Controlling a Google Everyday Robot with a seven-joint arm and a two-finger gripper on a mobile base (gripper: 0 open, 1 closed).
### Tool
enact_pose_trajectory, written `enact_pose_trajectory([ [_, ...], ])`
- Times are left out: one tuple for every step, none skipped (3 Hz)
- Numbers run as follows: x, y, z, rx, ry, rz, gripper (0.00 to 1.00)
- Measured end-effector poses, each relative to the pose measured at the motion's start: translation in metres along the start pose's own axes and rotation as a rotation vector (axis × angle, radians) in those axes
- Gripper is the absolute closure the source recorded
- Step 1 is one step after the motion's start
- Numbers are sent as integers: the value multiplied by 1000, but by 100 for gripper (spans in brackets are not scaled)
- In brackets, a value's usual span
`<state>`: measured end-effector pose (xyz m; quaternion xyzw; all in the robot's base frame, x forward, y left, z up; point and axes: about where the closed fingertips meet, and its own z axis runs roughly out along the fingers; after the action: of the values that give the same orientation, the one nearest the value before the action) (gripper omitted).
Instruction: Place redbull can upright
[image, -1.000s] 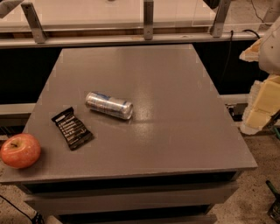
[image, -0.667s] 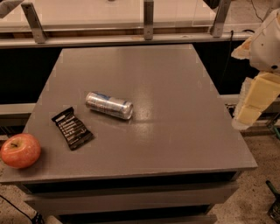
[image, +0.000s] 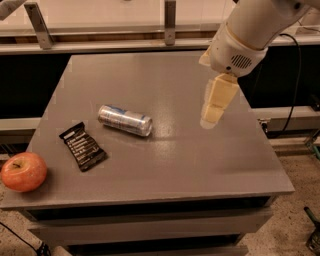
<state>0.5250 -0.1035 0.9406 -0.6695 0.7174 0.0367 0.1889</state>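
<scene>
Soft, even light falls from above. The tool (image: 212, 119) hangs pale and bright above the grey surface (image: 215, 170). Left of the tool and lower, a dull sheen spreads beside the glinting redbull can (image: 125, 120); beneath the surface's front edge lies deep shadow.

Views: a single camera view; no second view overlapped it.
Position: the camera sat high, above and before the near edge of the tabletop (image: 200, 165).
Facing: it looked down and forward, toward the rail (image: 125, 46) at the back.
Nearness: close; the tabletop filled most of the frame, with floor (image: 295, 225) at the lower right.
Left side: the apple (image: 23, 171), black wrapper (image: 83, 146) and redbull can (image: 125, 120) lay there.
Upper right: the arm (image: 255, 30) entered there, its tool (image: 212, 117) hanging over the tabletop's right half.
</scene>
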Motion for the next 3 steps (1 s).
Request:
enact_pose_trajectory([
  [-48,-12,39,-66,-50,-45,0],
  [-91,-18,69,-110,-58,-79,0],
  [-122,-21,94,-126,-26,-103,0],
])
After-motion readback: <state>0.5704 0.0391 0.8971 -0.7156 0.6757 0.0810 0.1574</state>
